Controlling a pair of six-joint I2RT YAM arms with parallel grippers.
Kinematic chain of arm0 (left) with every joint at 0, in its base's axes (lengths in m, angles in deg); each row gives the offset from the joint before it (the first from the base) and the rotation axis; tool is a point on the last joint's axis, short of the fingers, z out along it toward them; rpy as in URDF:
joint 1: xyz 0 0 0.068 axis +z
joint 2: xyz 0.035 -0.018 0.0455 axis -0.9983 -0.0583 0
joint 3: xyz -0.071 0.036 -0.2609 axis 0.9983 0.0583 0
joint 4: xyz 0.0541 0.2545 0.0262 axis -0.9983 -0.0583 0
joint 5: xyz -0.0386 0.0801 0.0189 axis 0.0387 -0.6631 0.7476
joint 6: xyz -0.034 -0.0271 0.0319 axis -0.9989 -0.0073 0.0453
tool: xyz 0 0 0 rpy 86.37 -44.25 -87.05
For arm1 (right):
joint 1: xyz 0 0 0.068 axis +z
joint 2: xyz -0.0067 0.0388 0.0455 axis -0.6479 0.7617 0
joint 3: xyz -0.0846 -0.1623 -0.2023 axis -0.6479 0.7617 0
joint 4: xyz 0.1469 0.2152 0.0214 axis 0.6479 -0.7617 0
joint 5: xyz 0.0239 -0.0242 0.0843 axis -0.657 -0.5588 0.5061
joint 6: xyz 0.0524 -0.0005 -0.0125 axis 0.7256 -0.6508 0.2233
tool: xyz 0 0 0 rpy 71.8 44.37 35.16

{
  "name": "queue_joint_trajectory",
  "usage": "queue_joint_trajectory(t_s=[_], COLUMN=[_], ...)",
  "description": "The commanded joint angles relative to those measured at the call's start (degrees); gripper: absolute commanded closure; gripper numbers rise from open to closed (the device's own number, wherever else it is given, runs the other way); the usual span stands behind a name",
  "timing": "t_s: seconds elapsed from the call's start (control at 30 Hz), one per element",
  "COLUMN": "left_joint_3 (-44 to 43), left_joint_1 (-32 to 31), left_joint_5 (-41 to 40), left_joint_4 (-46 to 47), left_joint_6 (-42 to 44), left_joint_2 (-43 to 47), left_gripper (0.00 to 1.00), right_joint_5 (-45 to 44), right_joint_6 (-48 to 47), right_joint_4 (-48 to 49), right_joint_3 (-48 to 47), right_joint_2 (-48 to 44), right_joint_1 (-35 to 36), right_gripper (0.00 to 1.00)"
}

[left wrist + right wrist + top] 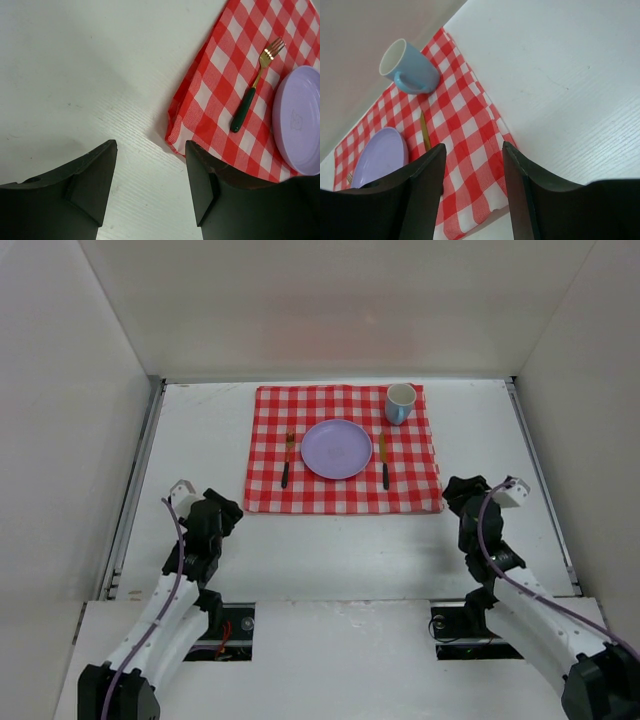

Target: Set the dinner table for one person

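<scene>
A red-checked cloth (343, 490) lies at the middle of the white dinner table (300, 550). On it sit a lilac plate (337, 448), a fork (288, 460) to its left, a knife (384, 462) to its right and a light blue cup (400, 403) at the far right corner. My left gripper (222, 512) is open and empty over bare table near the cloth's near left corner (172, 140). My right gripper (458, 492) is open and empty above the cloth's near right corner (485, 200). The wrist views show the fork (252, 87), plate (300, 125), cup (410, 70) and knife (424, 131).
White walls enclose the table on the left, back and right. Metal rails (135, 480) run along the table's left and right sides (540, 470). A raised white shelf (330, 640) holds the arm bases at the near edge.
</scene>
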Motion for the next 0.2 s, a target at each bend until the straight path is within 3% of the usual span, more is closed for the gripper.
queue_joint_trajectory(t_s=[0.0, 0.17], left_joint_3=[0.1, -1.7], left_joint_1=[0.6, -0.6], left_joint_5=[-0.6, -0.6], left_joint_4=[2.6, 3.6], left_joint_6=[-0.7, 0.3], left_joint_2=[-1.1, -5.3], left_gripper=[0.46, 0.47], right_joint_5=[0.9, 3.0], right_joint_6=[0.2, -0.8], right_joint_4=[3.0, 3.2], right_joint_3=[-2.2, -5.1], right_joint_2=[4.8, 11.9], right_joint_1=[0.0, 0.9], right_gripper=[0.45, 0.45])
